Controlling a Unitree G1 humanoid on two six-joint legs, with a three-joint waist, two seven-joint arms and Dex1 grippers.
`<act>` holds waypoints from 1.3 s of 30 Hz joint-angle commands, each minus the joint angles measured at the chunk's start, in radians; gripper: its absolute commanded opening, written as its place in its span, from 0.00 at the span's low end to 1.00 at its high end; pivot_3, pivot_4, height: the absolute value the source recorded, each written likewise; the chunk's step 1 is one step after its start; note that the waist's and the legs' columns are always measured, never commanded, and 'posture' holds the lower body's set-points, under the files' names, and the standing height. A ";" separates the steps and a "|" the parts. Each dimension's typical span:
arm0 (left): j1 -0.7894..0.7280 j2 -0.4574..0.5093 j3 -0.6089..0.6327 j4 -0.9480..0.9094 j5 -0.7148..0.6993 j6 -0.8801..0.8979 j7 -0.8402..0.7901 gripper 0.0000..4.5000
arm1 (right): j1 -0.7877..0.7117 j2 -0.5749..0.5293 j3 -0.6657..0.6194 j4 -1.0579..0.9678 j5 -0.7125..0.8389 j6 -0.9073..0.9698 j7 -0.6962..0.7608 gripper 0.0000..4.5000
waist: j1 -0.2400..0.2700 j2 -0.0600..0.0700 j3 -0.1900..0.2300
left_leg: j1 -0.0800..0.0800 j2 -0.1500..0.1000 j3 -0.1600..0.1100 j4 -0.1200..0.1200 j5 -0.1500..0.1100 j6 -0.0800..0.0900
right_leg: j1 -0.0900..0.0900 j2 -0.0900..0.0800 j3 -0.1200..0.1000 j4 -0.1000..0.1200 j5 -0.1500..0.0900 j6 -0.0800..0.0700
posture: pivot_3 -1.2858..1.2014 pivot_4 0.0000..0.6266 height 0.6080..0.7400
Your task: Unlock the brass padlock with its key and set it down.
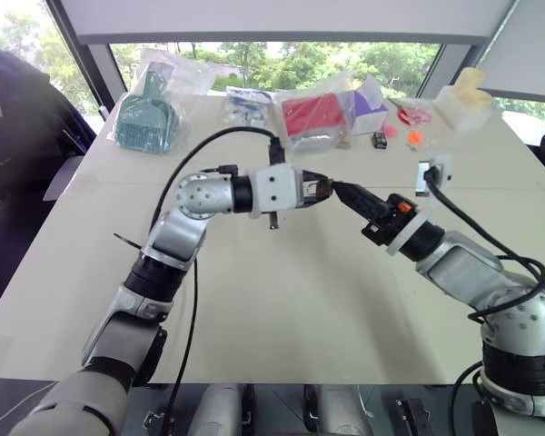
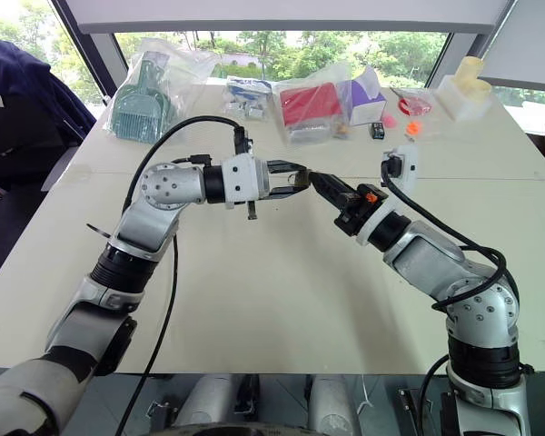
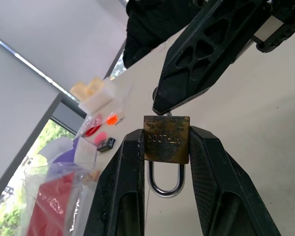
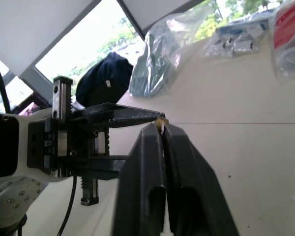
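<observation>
The brass padlock (image 3: 166,140) is clamped by its sides between my left gripper's (image 1: 327,189) two black fingers, held level above the middle of the white table (image 1: 282,309). Its silvery shackle (image 3: 166,183) points back toward my left wrist. My right gripper (image 1: 339,188) meets it from the right with its fingers pressed together, their tips against the lock's bottom face. A small silvery bit of the key (image 3: 155,92) peeps out beside those tips. In the right wrist view a small golden bit shows at the shut fingertips (image 4: 155,129).
Along the table's far side lie a bagged green brush (image 1: 145,113), a bagged red item (image 1: 313,116), a purple box (image 1: 368,109), a small black box (image 1: 380,140) and a white block (image 1: 463,100). A dark jacket (image 1: 18,100) hangs at the far left.
</observation>
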 commanded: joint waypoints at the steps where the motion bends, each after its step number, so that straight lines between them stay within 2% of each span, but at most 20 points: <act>1: -0.017 0.004 0.011 -0.046 0.000 -0.050 0.031 0.15 | 0.008 0.014 -0.015 -0.011 0.015 -0.016 -0.031 0.02 | 0.000 0.000 0.000 | 0.000 0.000 0.000 0.000 0.000 0.000 | 0.000 0.000 0.000 0.000 0.000 0.000 | 0.52 0.24 1.00; 22: -0.032 0.015 -0.002 0.035 0.205 -0.401 0.269 0.15 | -0.017 0.147 0.006 0.038 0.097 -0.074 -0.271 0.02 | -0.001 0.000 0.000 | 0.000 0.000 0.000 0.000 0.000 0.000 | 0.000 0.000 0.000 0.000 0.000 0.000 | 0.52 0.24 1.00; 32: -0.077 0.037 0.007 0.100 0.468 -0.618 0.575 0.15 | -0.041 0.233 0.013 0.101 0.272 -0.155 -0.506 0.02 | -0.001 0.000 0.000 | 0.000 0.000 0.001 -0.001 0.000 0.000 | 0.000 0.000 0.000 0.000 0.002 0.003 | 0.52 0.24 1.00; 39: -0.092 0.051 0.001 0.119 0.603 -0.664 0.737 0.15 | -0.064 0.300 0.001 0.118 0.382 -0.255 -0.639 0.02 | -0.001 0.000 0.000 | 0.000 0.001 0.001 -0.001 0.000 -0.001 | 0.000 0.000 0.000 0.000 0.002 0.004 | 0.52 0.24 1.00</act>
